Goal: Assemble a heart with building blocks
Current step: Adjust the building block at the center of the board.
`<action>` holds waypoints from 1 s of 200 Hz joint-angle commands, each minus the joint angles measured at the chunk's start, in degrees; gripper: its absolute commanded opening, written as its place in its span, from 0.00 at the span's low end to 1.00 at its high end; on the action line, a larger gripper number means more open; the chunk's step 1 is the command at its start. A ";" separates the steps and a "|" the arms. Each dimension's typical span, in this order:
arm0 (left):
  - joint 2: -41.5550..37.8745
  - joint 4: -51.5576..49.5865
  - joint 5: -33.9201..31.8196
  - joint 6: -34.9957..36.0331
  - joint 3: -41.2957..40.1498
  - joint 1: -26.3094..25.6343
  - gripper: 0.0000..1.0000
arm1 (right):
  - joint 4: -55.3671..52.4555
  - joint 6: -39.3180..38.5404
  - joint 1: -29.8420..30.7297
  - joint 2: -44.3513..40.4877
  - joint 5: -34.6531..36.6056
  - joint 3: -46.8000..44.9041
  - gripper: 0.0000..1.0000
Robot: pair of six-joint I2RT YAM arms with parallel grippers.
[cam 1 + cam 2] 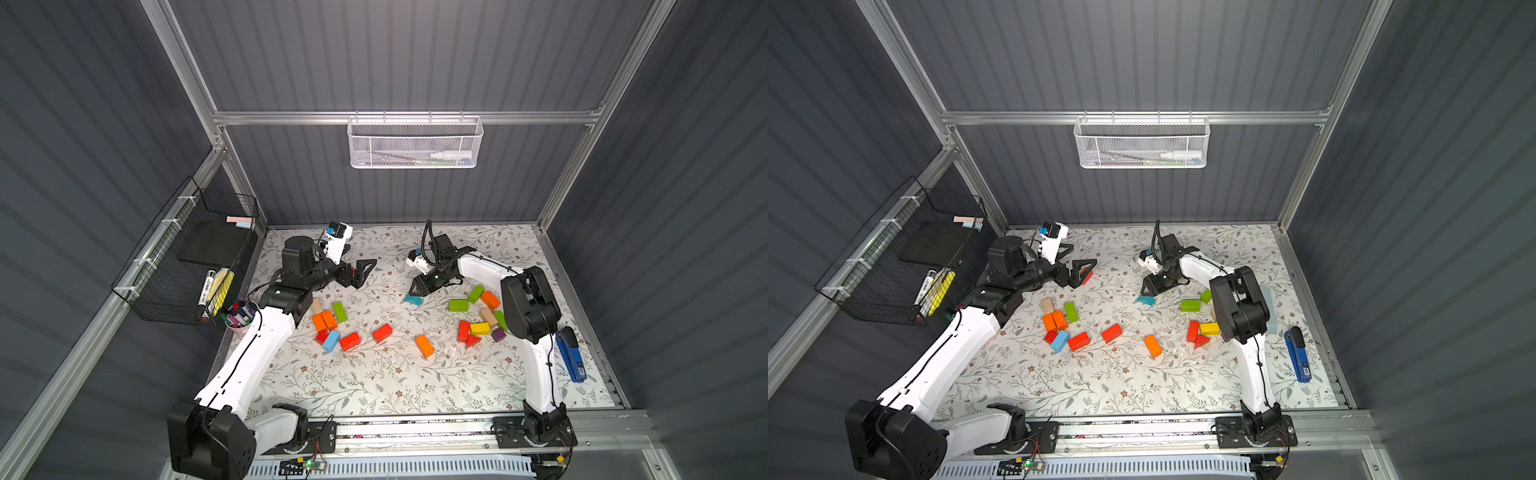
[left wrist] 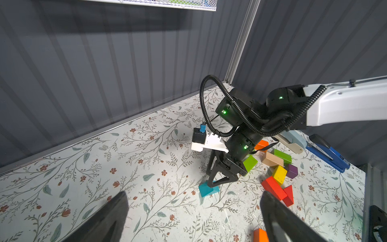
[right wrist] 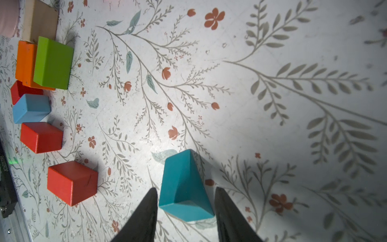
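Observation:
The building blocks lie scattered on the flowered mat. A left cluster [image 1: 328, 322] holds tan, green, orange, red and light blue bricks. A right cluster [image 1: 478, 320] has green, orange, tan, yellow, red and purple pieces. Two red bricks [image 1: 382, 332] and an orange brick [image 1: 424, 345] lie between the clusters. A teal wedge [image 3: 184, 184] rests on the mat further back, in both top views [image 1: 412, 299]. My right gripper [image 3: 185, 189] is lowered over it, one finger on each side with only slivers of gap. My left gripper [image 1: 1076, 258] hovers wide open and empty at the back left.
A blue hand tool [image 1: 571, 353] lies by the right edge. A pink cup of marker pens [image 1: 240, 316] stands at the left edge beside my left arm. A black wire basket [image 1: 187, 266] hangs on the left wall. A white mesh basket [image 1: 415, 143] hangs on the back wall.

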 commanded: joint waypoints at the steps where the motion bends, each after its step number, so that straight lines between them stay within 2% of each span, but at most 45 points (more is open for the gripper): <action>1: 1.72 -0.44 3.52 -0.63 0.26 0.36 0.98 | -1.31 -1.59 0.62 1.04 0.35 0.89 0.46; 16: 2.61 -1.44 6.88 -3.42 0.06 0.28 0.93 | -0.63 -0.90 0.59 0.66 -0.27 0.60 0.46; 38: 1.63 2.26 12.77 -12.58 -4.85 -0.18 0.90 | 0.87 0.62 0.26 -0.08 -1.51 0.08 0.46; 59: 1.89 4.34 14.55 -18.95 -7.68 -1.41 0.73 | 3.00 3.40 -0.51 -0.69 -2.97 -0.53 0.45; 74: 2.45 5.32 12.77 -24.11 -9.28 -2.56 0.60 | 4.98 6.04 -1.23 -1.12 -4.08 -1.26 0.44; 101: 4.06 12.94 11.61 -33.68 -14.09 -6.30 0.38 | 10.94 10.55 -2.80 -2.80 -6.76 -4.98 0.44; 112: 6.30 13.30 9.32 -35.11 -14.36 -8.92 0.31 | 11.88 11.37 -3.19 -3.20 -7.57 -5.92 0.44; 135: 13.04 15.84 8.00 -36.75 -14.13 -13.89 0.30 | 12.15 11.76 -3.44 -3.12 -7.69 -6.48 0.43; 141: 14.69 17.24 7.54 -37.61 -14.25 -14.79 0.27 | 12.14 11.86 -3.48 -3.01 -7.75 -6.59 0.43; 159: 19.71 20.35 6.31 -38.88 -13.78 -16.47 0.10 | 12.13 11.76 -3.65 -2.70 -7.78 -6.79 0.43; 181: 24.61 20.83 3.27 -38.74 -11.82 -17.97 0.05 | 12.15 11.81 -3.66 -2.38 -7.94 -6.88 0.43; 189: 26.23 20.31 1.89 -38.68 -11.02 -18.16 0.00 | 12.36 11.87 -3.66 -2.31 -7.95 -6.94 0.42; 200: 28.30 20.07 0.95 -38.53 -10.06 -18.27 0.00 | 12.33 12.01 -3.72 -2.21 -8.06 -6.79 0.42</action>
